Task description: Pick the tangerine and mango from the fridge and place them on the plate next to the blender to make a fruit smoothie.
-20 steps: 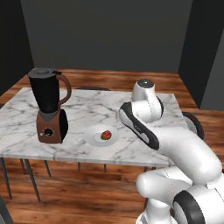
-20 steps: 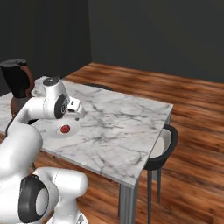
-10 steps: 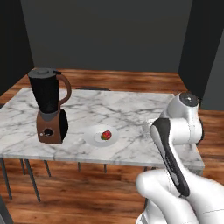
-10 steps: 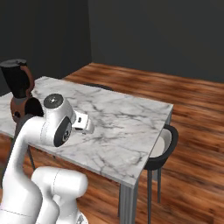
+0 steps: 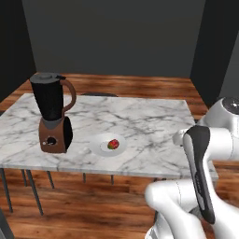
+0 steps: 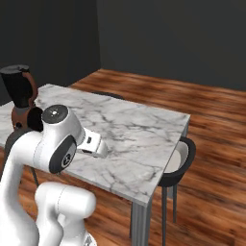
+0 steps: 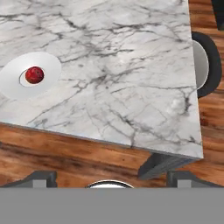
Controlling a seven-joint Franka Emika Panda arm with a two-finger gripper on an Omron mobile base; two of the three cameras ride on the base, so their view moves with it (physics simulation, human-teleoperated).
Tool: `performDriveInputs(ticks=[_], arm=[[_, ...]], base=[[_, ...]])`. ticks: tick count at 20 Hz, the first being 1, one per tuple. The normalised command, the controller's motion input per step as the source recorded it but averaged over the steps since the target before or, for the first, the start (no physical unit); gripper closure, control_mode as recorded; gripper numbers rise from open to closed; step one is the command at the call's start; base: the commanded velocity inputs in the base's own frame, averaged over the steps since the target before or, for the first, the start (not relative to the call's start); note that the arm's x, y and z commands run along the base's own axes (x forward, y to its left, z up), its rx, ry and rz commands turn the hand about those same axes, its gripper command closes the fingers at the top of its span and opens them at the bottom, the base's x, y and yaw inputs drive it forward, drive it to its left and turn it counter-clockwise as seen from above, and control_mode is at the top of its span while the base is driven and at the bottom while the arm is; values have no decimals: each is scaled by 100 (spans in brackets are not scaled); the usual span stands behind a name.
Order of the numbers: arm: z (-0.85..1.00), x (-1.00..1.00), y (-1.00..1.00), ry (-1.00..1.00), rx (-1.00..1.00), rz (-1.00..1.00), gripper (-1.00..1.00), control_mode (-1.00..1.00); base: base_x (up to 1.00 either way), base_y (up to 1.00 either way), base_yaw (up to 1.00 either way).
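**Inventory: marble worktop, one fruit plated**

Item 1, mango [image 5: 112, 144]: small, roundish, mostly red with a green-yellow patch. It lies in the middle of the plate [image 5: 100, 147].

Item 2, plate: small, flat, round, white. It sits on the worktop [image 5: 140, 121] near the front edge, just beside the blender [image 5: 53, 113].

Item 3, blender: tall black jar, black lid, side handle, copper-brown base with a round knob.

Item 4, worktop: white marble with grey veins, on dark legs. A chair [image 6: 178, 161] with a dark rim and pale seat is tucked at one end.

Room: wood plank floor, dark grey walls. No readable writing or labels.

My tool [image 7: 109, 177]: its finger tips stand wide apart at the bottom of the hand view, holding nothing, off the worktop's edge.
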Motion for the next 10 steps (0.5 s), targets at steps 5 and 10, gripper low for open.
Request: performDriveInputs(ticks=[5, 10], arm=[[0, 0, 0, 0, 0, 0, -100, 100], [0, 0, 0, 0, 0, 0, -100, 100]], base=[[-58, -33, -52], [-38, -44, -62]])
